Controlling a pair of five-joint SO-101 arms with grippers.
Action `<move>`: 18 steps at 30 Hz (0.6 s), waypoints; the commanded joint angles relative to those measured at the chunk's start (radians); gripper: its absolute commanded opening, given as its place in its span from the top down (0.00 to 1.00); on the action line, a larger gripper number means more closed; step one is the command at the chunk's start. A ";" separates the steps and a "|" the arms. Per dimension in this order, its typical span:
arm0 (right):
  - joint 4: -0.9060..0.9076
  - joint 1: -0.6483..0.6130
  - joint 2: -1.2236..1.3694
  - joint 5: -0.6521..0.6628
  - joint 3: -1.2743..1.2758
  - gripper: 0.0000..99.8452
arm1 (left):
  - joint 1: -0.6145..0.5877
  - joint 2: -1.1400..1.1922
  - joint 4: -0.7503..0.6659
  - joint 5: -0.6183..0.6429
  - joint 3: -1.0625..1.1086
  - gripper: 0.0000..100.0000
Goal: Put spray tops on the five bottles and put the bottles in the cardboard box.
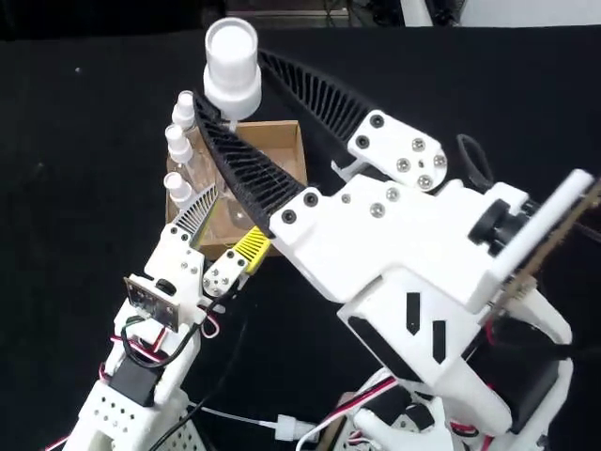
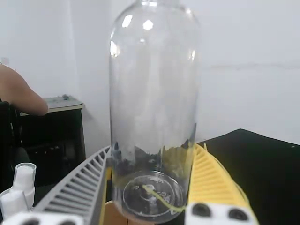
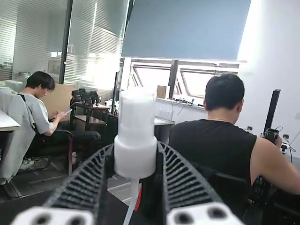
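Right tool (image 3: 136, 157) clasps a spray top (image 3: 136, 131), left tool (image 2: 151, 159) a bottle (image 2: 152, 93) — black table (image 1: 75, 141) beneath.

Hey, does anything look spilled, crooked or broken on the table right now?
Nothing stands out. Three capped bottles stand upright in a row along one side of the cardboard box. The left pincer grips a clear bottle, and the right pincer holds a spray top with its tube hanging down. No spill shows.

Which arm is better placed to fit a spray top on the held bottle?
Right. The right gripper is shut on a spray top above the cardboard box; the left gripper is shut on the clear bottle and can likely only steady it.
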 commanded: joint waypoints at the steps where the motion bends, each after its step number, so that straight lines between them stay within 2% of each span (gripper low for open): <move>1: 0.026 -0.003 0.001 0.011 -0.022 0.99 | 0.008 -0.009 0.002 0.011 0.022 0.91; 7: 0.023 0.110 -0.001 0.003 0.030 0.99 | 0.007 -0.009 0.002 0.011 0.022 0.91; 18: 0.074 0.109 -0.044 0.002 0.226 0.99 | 0.008 -0.009 0.002 0.011 0.022 0.91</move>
